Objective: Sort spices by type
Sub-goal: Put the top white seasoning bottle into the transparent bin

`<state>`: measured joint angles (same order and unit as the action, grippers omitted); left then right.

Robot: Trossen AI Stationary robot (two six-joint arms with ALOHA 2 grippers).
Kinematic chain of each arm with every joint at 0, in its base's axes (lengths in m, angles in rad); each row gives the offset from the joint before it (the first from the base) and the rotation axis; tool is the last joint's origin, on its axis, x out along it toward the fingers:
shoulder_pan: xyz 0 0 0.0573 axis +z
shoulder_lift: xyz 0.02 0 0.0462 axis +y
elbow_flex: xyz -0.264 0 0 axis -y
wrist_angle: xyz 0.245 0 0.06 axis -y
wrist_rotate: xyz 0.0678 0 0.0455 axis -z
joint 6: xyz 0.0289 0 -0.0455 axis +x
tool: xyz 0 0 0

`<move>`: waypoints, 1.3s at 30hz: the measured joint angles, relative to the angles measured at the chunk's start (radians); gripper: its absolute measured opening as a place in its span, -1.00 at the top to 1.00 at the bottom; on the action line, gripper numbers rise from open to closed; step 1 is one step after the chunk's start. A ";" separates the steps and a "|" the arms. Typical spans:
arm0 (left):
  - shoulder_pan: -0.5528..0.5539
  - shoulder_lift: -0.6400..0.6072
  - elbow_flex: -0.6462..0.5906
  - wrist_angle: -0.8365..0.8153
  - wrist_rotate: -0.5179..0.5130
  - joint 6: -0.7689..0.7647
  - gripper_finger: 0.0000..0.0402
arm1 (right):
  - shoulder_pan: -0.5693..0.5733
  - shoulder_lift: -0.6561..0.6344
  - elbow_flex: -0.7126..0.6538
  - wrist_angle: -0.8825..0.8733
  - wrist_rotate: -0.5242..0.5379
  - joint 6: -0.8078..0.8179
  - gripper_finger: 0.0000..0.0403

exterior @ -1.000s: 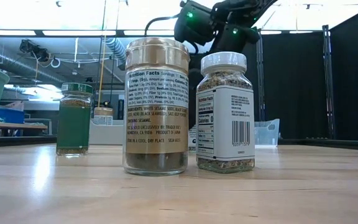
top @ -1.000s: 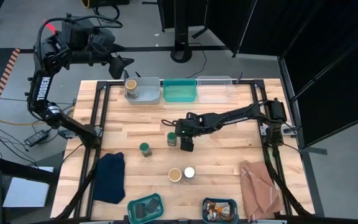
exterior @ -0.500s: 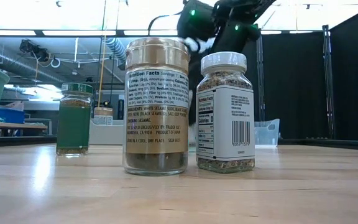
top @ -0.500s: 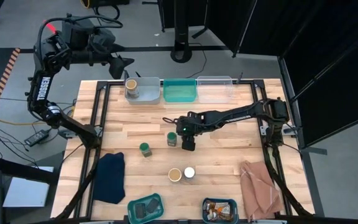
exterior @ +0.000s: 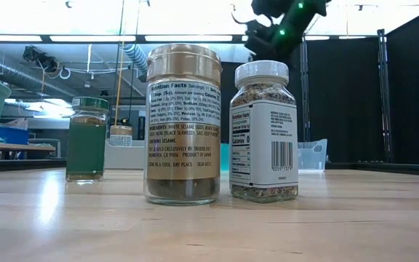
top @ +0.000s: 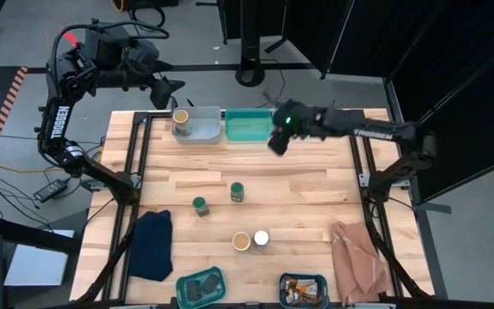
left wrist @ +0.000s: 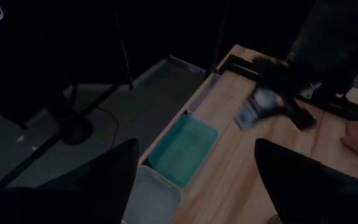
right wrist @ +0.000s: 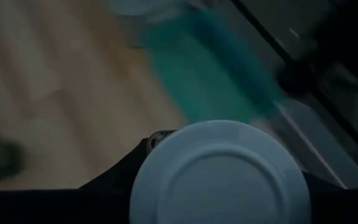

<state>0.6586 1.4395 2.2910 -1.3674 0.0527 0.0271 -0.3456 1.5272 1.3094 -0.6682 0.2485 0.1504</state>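
a white-topped jar (right wrist: 219,174) is held in the right gripper (top: 279,140), with the dark fingers closed around its sides, and it is carried high in the air near the far edge of the table (top: 316,189), just beside the teal bin (top: 248,125) and the clear bin (top: 297,121). the left gripper (top: 168,87) is kept wide open and holds nothing; it is parked past the far left corner, near the grey bin (top: 197,125) where one tan-topped jar (top: 180,116) is already set. the rest is left to sort: two green-topped jars (top: 237,190) stand in the middle of the table, and another tan-topped jar (top: 241,241) stands touching or almost touching a second white-topped jar (top: 262,239) nearer the front. from here, a few things could go wrong. the jar is smooth and round, so it could slip out if the grip is loose or the arm is swung fast. if it is let go from this high up, it could bounce, tip over, or roll off the far edge. the two bins sit side by side, so the jar could be dropped in the wrong one, or knocked on the rim between them. if the wrong bin is picked, the other white-topped jar has no right place to go.
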 joint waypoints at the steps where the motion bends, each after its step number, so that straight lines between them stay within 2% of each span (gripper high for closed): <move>1: 0.000 0.000 0.000 0.000 0.000 0.005 -0.62 | -0.036 -0.009 0.000 -0.018 0.005 0.018 0.01; 7: 0.000 0.000 0.000 0.008 0.000 0.020 -0.62 | -0.219 -0.009 0.000 -0.111 0.065 0.109 0.01; 16: 0.000 0.000 0.000 0.012 -0.063 -0.046 -0.62 | -0.406 0.064 0.000 -0.132 0.036 0.110 0.01; 22: 0.000 0.000 0.000 0.013 -0.071 -0.070 -0.62 | -0.451 0.130 -0.008 -0.078 -0.011 0.077 0.01; 28: 0.000 0.000 0.000 0.014 -0.089 -0.084 -0.62 | -0.464 0.151 -0.090 0.043 -0.063 0.097 0.01; 39: 0.000 0.000 -0.001 0.016 -0.144 -0.085 -0.62 | -0.495 0.152 -0.205 0.166 -0.071 0.152 0.01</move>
<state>0.6590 1.4399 2.2902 -1.3518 -0.0914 -0.0574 -0.8404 1.6791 1.1042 -0.5018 0.1776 0.3019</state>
